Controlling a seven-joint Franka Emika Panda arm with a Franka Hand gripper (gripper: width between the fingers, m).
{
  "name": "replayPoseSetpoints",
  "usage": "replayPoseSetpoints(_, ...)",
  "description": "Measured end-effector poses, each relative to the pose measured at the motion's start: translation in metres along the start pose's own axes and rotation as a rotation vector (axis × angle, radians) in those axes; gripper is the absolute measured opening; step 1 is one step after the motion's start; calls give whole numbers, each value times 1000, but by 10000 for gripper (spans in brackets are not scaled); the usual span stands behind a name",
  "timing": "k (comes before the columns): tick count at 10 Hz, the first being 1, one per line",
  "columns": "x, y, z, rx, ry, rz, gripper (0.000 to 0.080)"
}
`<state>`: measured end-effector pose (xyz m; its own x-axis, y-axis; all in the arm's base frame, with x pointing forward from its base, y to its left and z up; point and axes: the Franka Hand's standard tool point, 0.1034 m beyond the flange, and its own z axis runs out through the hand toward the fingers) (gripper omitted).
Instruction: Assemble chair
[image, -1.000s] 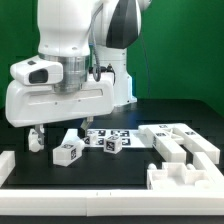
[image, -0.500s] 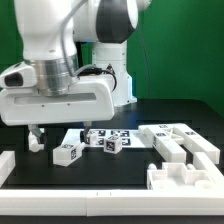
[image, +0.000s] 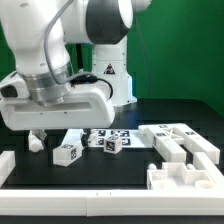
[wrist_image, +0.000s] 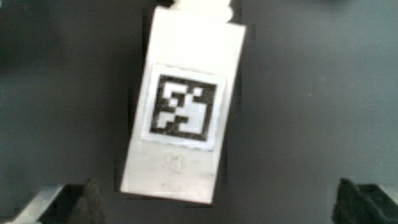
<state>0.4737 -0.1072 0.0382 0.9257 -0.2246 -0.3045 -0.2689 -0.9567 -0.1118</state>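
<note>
In the wrist view a white chair bar (wrist_image: 183, 110) with a black-and-white tag lies flat on the dark table. My gripper (wrist_image: 214, 204) hangs above its near end, open, with the dark fingertips (wrist_image: 64, 206) wide apart and touching nothing. In the exterior view the gripper's white hand (image: 55, 103) hovers over the loose chair pieces on that view's left: a tilted bar (image: 72, 137), a tagged block (image: 67, 153) and a small upright piece (image: 35, 141). More small tagged blocks (image: 113, 146) lie near the middle. Two big stepped chair parts (image: 183, 142) (image: 186, 178) sit on the exterior view's right.
The marker board (image: 122, 133) lies flat behind the small blocks. A low white rail (image: 5, 166) runs along the exterior view's left edge. The robot's base (image: 112, 78) stands at the back of the table.
The hand has turned nearly in place and has sunk slightly. The jaws stayed open and no chair part has moved.
</note>
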Motion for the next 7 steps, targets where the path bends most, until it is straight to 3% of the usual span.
replayPoseSetpoints(2, 1, 4, 0, 33, -205, 12, 648)
replayPoseSetpoints(5, -3, 1, 5, 62, -423, 8, 648)
replayPoseSetpoints(7, 1, 9, 12, 73, -601, 20, 648)
